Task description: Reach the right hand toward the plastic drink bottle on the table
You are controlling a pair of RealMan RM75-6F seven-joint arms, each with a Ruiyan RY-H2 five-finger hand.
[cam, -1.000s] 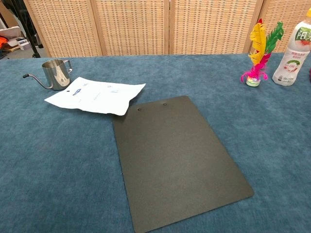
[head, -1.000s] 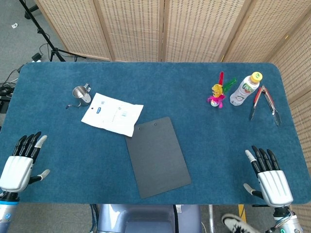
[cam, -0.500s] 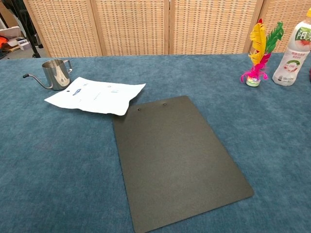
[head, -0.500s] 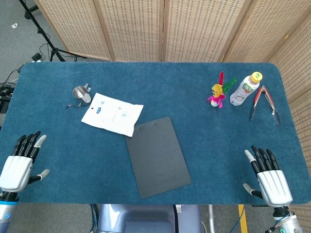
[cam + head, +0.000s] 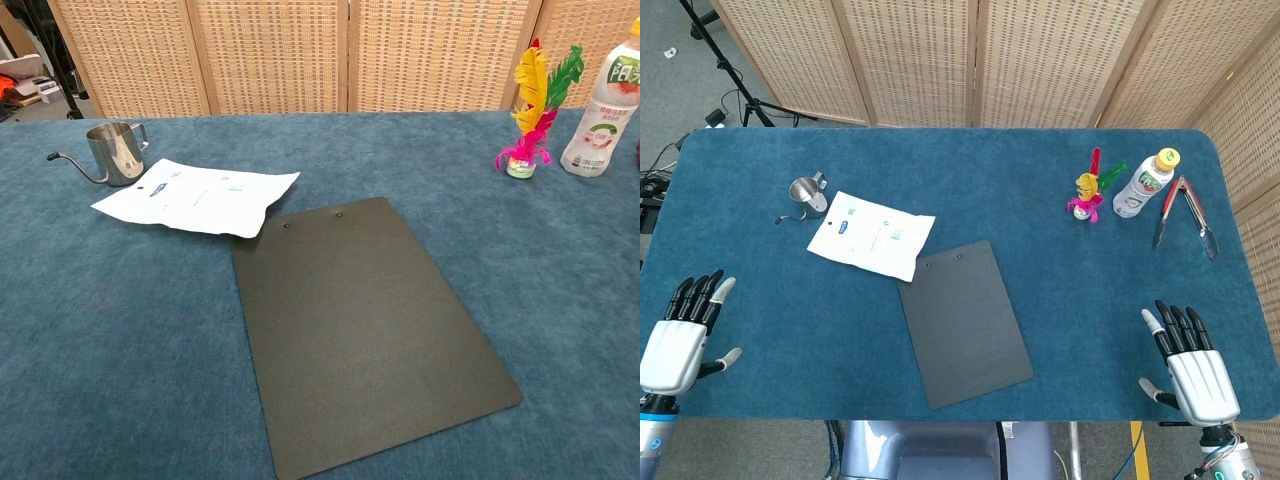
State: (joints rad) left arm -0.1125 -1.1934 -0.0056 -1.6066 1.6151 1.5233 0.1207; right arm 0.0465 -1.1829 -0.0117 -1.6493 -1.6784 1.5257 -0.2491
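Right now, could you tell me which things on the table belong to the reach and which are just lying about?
For the job:
plastic drink bottle, upright at the far right
right hand, open, at the near edge

Lying about:
feather shuttlecock
tongs
clipboard
white packet
steel pitcher
left hand

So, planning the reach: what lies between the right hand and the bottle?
Only bare blue table, per the head view. The tongs lie beside the bottle, off the right hand's path.

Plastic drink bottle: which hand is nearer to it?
Right. The right hand lies at the near edge, straight below the plastic drink bottle; the left hand is across the table.
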